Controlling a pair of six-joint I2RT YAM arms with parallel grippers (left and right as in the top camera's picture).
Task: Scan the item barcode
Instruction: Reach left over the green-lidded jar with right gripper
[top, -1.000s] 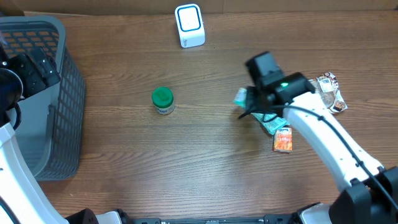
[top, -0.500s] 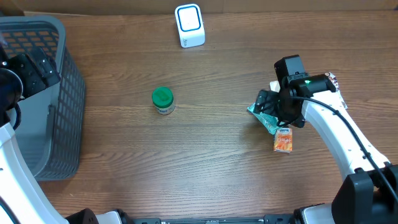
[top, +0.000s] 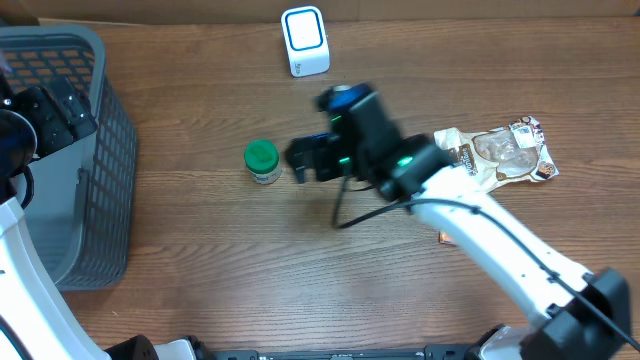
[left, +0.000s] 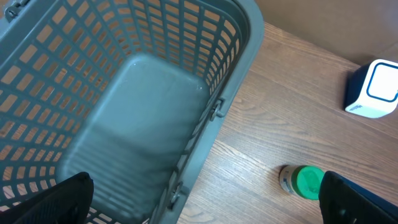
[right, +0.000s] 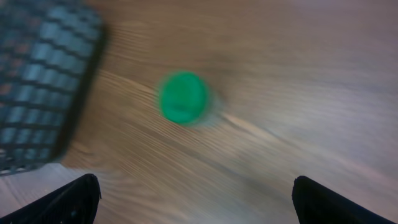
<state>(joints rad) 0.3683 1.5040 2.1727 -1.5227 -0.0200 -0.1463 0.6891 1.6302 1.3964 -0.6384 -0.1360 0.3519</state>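
Right gripper (top: 298, 160) empty, jaws spread wide, just right of the green-lidded jar (top: 262, 160); probably lining up a grab. Jar upright, well apart from scanner (top: 305, 42). Left gripper (left: 205, 196) also spread, idle above basket (left: 239, 37).

We see here what looks like a mock shop checkout: a wooden counter (top: 200, 260) carries a grey plastic shopping basket (top: 112, 150), a small white scanner (top: 304, 41) at its far edge, and packed goods, namely a sealed snack packet (top: 505, 152) and a green-lidded jar (top: 262, 161).
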